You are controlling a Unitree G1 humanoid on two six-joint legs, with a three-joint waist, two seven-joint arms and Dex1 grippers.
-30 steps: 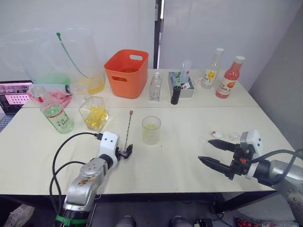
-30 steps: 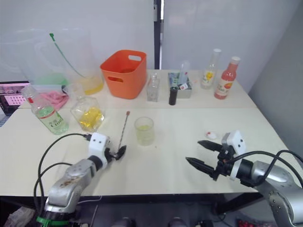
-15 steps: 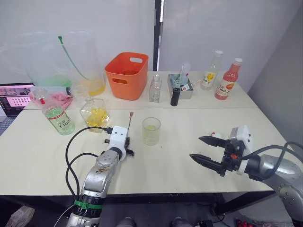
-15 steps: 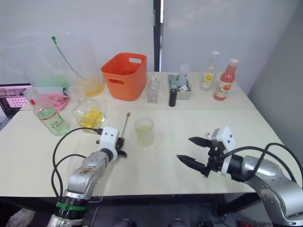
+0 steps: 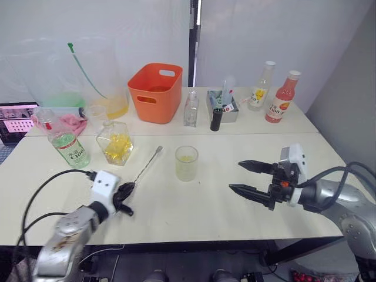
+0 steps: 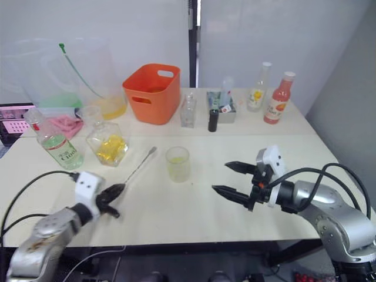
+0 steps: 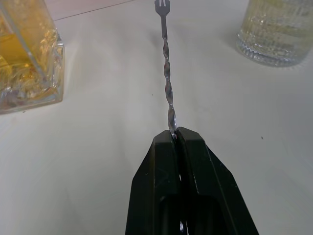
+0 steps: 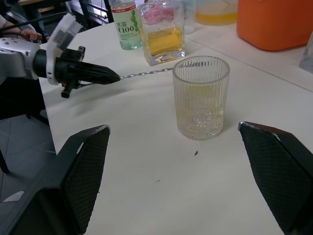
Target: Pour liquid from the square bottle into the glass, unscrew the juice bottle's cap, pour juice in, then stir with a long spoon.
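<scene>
near the table's (image 5: 194, 211) front edge the left gripper (image 5: 126, 190) pinches the long spoon (image 5: 147, 164) by its end, while the right gripper (image 5: 245, 178) hovers spread beside the glass (image 5: 187, 163).

The pale counter (image 6: 176, 205) fills the middle and lower frame. At lower left, the left pincer (image 6: 113, 192) is clamped on one end of the long spoon (image 6: 136, 169), whose thin stem slants up and right toward the frame's centre. Just right of its far end stands the glass (image 6: 177, 163), with pale liquid filling over half of it. Left of centre sits the square bottle (image 6: 108, 144), yellow inside, and further left the juice bottle (image 6: 54, 143), leaning. At right of centre, the right pincer (image 6: 231, 178) hovers with its two black fingers spread wide, pointing toward the glass. An orange tub (image 6: 151, 92) stands at upper centre.
</scene>
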